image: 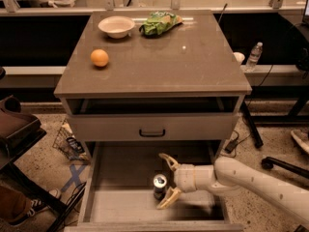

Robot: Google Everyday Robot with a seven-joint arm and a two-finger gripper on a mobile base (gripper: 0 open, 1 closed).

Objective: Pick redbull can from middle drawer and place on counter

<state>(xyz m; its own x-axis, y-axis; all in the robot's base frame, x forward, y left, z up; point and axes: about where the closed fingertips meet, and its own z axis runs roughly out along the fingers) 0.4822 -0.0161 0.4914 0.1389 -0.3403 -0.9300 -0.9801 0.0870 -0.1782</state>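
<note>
From the camera view, the redbull can (160,186) stands upright on the floor of the pulled-out middle drawer (120,204), near its centre. The gripper (160,181) reaches in from the right, its fingers (167,160) spread wide on either side of the can; whether they touch it cannot be told. The arm runs off the right edge. On the counter (159,71) sit an orange (99,58) and a bowl (116,26).

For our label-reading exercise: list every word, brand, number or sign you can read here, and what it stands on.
Nothing can be read.
Slim dark silver-topped drink can, flanked by the open cream gripper in the grey-beige lower drawer: label blurred.
Crumpled green bag on the grey-brown counter: print blurred.
Clear plastic bottle: label too small.
</note>
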